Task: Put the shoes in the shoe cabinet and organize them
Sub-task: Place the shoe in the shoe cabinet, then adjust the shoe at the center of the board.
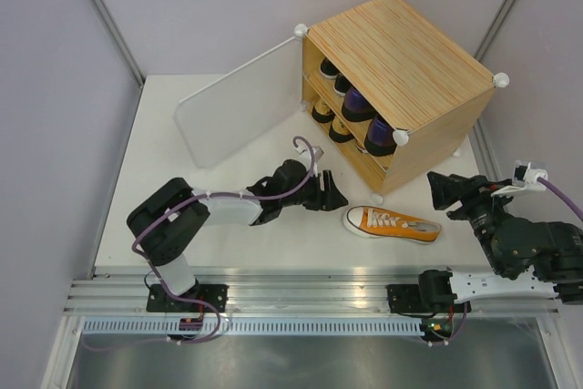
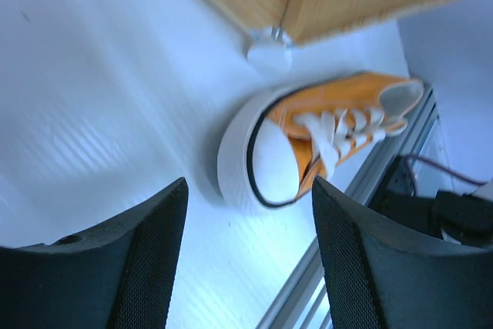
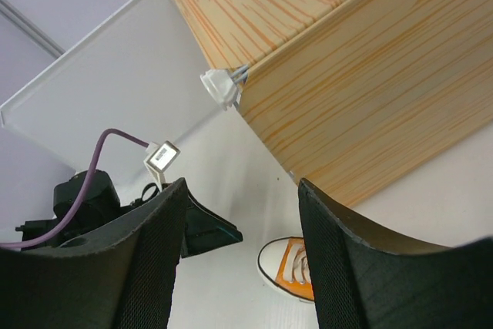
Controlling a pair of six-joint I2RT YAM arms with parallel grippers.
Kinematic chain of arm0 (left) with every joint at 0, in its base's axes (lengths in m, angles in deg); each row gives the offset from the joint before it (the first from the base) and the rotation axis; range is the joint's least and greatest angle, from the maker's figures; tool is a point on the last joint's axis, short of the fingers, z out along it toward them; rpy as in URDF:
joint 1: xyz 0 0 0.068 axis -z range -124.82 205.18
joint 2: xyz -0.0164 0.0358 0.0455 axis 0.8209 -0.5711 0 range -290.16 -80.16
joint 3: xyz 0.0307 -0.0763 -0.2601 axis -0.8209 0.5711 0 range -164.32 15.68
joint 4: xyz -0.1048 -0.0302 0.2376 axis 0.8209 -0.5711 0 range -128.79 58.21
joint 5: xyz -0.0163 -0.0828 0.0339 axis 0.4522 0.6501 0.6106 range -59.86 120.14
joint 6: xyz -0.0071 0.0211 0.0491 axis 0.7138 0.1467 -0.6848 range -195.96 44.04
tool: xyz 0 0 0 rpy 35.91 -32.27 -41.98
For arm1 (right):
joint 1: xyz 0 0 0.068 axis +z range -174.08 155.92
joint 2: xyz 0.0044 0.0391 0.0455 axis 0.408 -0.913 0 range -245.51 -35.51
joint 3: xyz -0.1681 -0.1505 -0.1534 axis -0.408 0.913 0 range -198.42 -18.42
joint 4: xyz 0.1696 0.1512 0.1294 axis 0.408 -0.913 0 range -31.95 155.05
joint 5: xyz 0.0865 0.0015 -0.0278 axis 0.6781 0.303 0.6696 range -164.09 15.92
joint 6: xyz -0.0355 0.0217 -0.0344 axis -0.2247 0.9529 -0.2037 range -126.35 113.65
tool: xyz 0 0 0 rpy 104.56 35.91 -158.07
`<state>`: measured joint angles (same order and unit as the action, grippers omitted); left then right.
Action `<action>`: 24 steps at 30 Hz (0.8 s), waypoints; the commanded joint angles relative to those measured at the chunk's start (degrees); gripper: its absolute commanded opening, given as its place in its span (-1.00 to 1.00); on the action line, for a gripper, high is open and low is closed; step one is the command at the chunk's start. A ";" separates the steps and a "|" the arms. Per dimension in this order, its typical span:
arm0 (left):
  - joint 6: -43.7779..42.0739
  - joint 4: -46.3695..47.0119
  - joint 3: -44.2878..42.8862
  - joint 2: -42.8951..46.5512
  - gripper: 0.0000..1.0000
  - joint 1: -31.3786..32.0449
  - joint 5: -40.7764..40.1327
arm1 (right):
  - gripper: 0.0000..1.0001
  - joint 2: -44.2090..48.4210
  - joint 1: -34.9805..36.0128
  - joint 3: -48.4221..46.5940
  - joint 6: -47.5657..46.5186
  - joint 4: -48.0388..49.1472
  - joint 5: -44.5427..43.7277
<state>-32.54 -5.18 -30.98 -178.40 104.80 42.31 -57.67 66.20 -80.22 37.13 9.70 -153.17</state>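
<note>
The step in hand is picking up the orange sneaker (image 1: 392, 223), the only shoe I can see outside the shoe cabinet (image 1: 401, 52). It lies upright on its sole on the surface (image 1: 164, 161), just in front of the cabinet's near corner, with its white toe cap turned toward my left side. Its mate is not visible to me.

The cabinet's white door (image 1: 237, 107) is swung wide open. On the upper level sit black sneakers (image 1: 330, 68) and glossy purple loafers (image 1: 364, 116). The lower level holds shoes too, but they are too dark to name.

My left arm is folded at the elbow and reaches low across the surface, with my left gripper (image 1: 332, 196) just beside the sneaker's toe. Its fingers (image 2: 146, 267) are apart with nothing between them, and the toe cap sits ahead of the gap.

My right arm is raised on the far side of the shoe, and my right gripper (image 1: 437, 190) points toward the cabinet corner. It is also spread and empty.

I judge the next move to be sliding the left gripper forward over the toe and closing across the shoe's width. I then lift the shoe clear of the corner knob and carry it round to the open front.
</note>
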 commanded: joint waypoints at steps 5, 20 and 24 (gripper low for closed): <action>6.85 0.97 2.53 -3.36 0.46 3.19 1.72 | 0.25 0.44 0.60 0.36 10.73 -7.65 3.15; 20.83 17.34 6.05 -12.24 0.82 4.87 3.57 | 0.25 1.85 0.60 0.54 12.68 -10.13 3.06; 21.35 14.87 4.99 -12.77 0.78 5.57 2.78 | 0.24 2.55 0.60 0.45 12.85 -10.39 2.98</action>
<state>-13.85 11.89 -25.99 -189.15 109.39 45.54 -56.53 66.20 -79.46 48.96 0.63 -149.42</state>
